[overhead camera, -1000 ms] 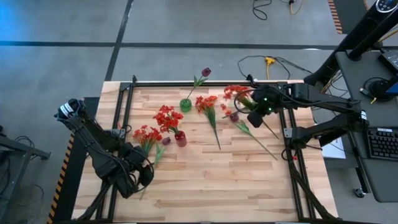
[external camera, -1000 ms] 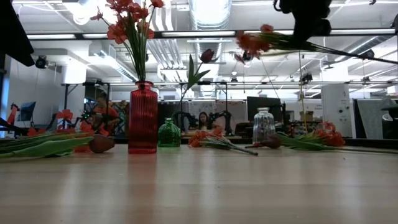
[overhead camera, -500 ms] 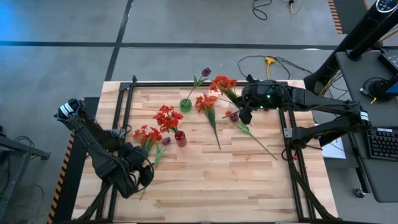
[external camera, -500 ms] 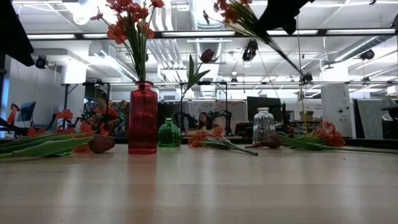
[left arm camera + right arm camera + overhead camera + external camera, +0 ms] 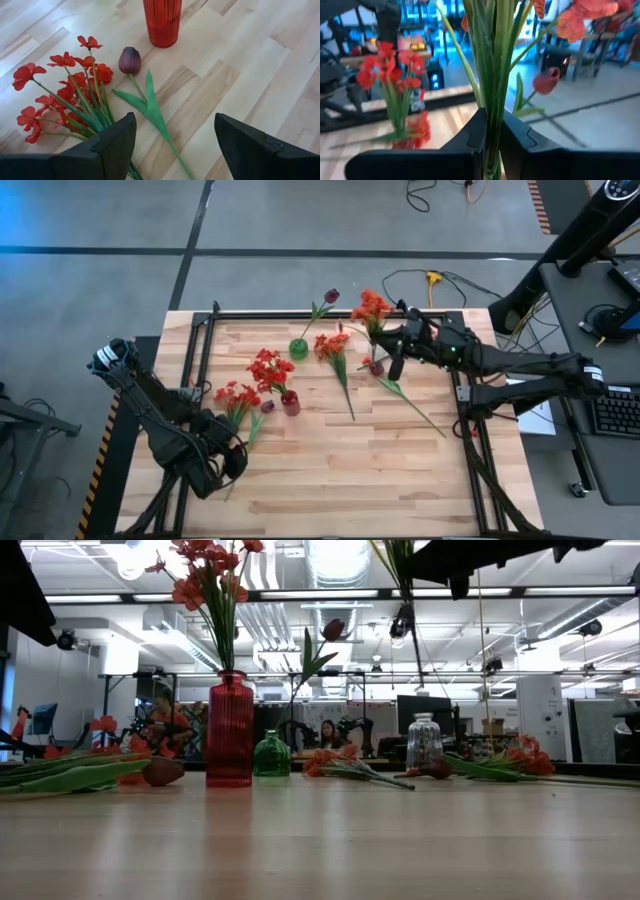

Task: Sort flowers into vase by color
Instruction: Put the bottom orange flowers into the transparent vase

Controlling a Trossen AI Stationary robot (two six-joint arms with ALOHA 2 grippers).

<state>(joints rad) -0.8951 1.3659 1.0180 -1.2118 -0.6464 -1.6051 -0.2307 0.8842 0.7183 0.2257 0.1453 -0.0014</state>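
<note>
My right gripper [image 5: 393, 352] is up above the table's far right part, shut on an orange-red flower bunch [image 5: 372, 307] whose blooms point up. A clear vase [image 5: 424, 741] stands below it. The green vase [image 5: 298, 348] holds a purple tulip [image 5: 331, 296]. In the red vase [image 5: 290, 402] stand red blooms [image 5: 268, 368]. An orange-red bunch [image 5: 333, 348] lies on the table's middle. My left gripper [image 5: 175, 145] is open near the left front, above red flowers [image 5: 65, 95] and a purple tulip [image 5: 130, 60] lying flat. My right gripper pinches the bunch's green stems [image 5: 490, 100] between its two fingers [image 5: 470, 137], well below the blooms. The bunch stands nearly upright, lifted clear of the table, blooms [image 5: 580, 20] above the fingers. In the low view the stems [image 5: 403, 560] show under the arm.
More flowers lie at the right: a long green-leaved stem [image 5: 410, 400] and a purple bud [image 5: 377, 367] by the clear vase. Black frame rails [image 5: 200, 350] run along the table's left and right sides. Bare wood [image 5: 350, 470] spreads across the near half.
My right gripper has moved toward the far edge and turned, keeping its hold. The orange-red bunch has swung from lying level above the table to nearly upright, its blooms moving toward the far edge and up. The left arm has kept still.
</note>
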